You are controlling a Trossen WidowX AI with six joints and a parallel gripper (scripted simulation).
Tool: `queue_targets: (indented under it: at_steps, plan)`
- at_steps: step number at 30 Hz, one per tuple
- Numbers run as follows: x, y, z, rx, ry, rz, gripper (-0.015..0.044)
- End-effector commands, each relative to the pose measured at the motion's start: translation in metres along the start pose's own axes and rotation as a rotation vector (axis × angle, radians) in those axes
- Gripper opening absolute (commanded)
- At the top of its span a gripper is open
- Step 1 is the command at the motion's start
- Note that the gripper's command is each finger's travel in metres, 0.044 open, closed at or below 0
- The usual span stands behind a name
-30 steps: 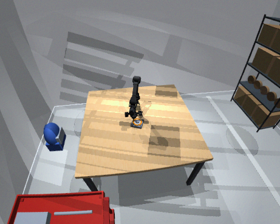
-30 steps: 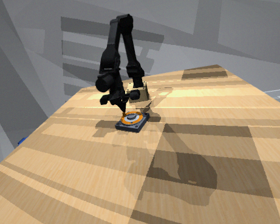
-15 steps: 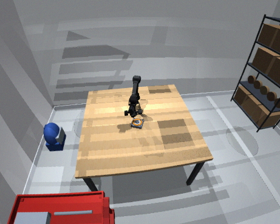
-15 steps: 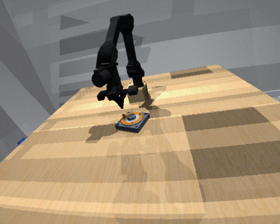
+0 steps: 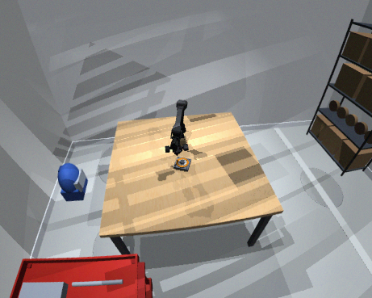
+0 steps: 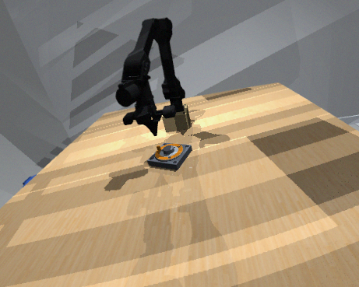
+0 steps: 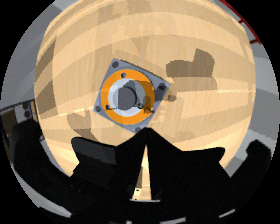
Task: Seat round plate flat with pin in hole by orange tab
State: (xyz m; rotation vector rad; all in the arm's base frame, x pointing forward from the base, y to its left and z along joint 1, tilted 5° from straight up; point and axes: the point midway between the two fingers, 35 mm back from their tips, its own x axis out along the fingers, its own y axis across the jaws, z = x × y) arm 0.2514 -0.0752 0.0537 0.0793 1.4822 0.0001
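Note:
The round plate, an orange ring (image 5: 177,164) (image 6: 159,156) (image 7: 149,87) with a pale middle, sits around the grey post (image 6: 168,149) (image 7: 126,97) on the dark square base (image 5: 185,169) (image 6: 163,166) (image 7: 158,100). Its orange tab (image 6: 158,148) (image 7: 148,110) stands up on the side towards the arm, with a dark hole beside it. The plate looks nearly level, but any small tilt is too small to tell. I cannot make out the pin. My gripper (image 5: 177,153) (image 6: 155,134) (image 7: 147,130) is shut and empty, above the base's arm side and apart from the plate.
The base rests on the wooden table (image 5: 148,206) (image 6: 85,222). A tan block (image 6: 176,121) stands by the arm's foot, behind the base. A shelf rack with boxes, a red cart (image 5: 88,268) and a blue object (image 5: 68,178) are off the table.

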Motion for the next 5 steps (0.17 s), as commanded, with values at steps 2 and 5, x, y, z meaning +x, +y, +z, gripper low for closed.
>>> queue_targets:
  at_steps: [2, 5]
  plan:
    - [0.0003, -0.0001, 0.0004, 0.0, -0.001, 0.0, 0.0]
    - [0.0003, -0.0001, 0.0004, 0.0, -0.001, 0.0, 0.0]
